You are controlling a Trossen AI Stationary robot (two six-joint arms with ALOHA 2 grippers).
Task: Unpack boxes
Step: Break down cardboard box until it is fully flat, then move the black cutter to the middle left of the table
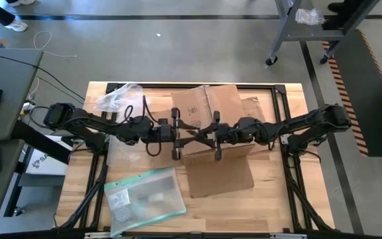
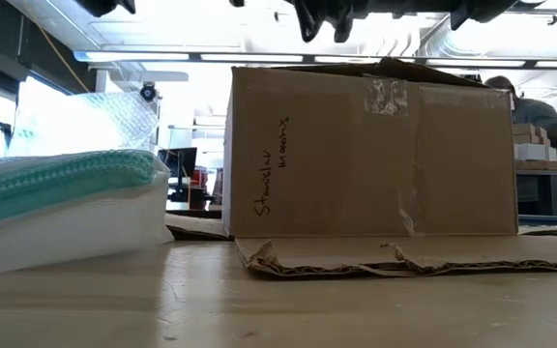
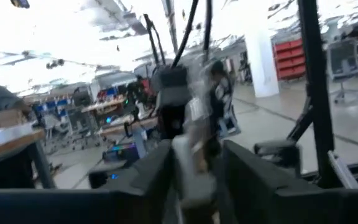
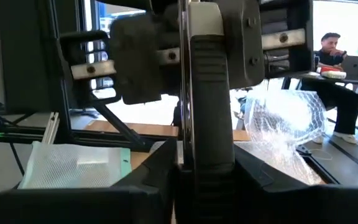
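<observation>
The brown cardboard box (image 1: 227,109) (image 2: 370,155) stands on the table's middle with its flaps open; its near flap (image 1: 221,176) (image 2: 404,253) lies flat on the table. Both arms reach in level above the box and meet over its closed top. My left gripper (image 1: 190,133) (image 3: 192,177) and right gripper (image 1: 204,134) (image 4: 207,180) face each other, each shut on one narrow grey and dark object (image 4: 207,93) (image 3: 191,165) between them. What that object is does not show. In the low view only dark parts of the grippers (image 2: 322,14) show above the box. My left gripper pinches the grey object's end (image 3: 190,180) between its two fingers, coming level from the table's left. The object is lifted clear above the box's closed top. My right gripper pinches the object's near edge (image 4: 207,165) between its two fingers, coming level from the table's right. The object stands upright, edge on to the fingers, clear of the box.
A clear pouch with a teal edge (image 1: 144,199) (image 2: 56,203) (image 4: 73,165) lies near the table's near left corner. Bubble wrap (image 1: 118,98) (image 2: 85,121) (image 4: 284,124) lies at the far left. A dark frame (image 1: 280,89) rims the table. A person (image 4: 331,50) sits beyond.
</observation>
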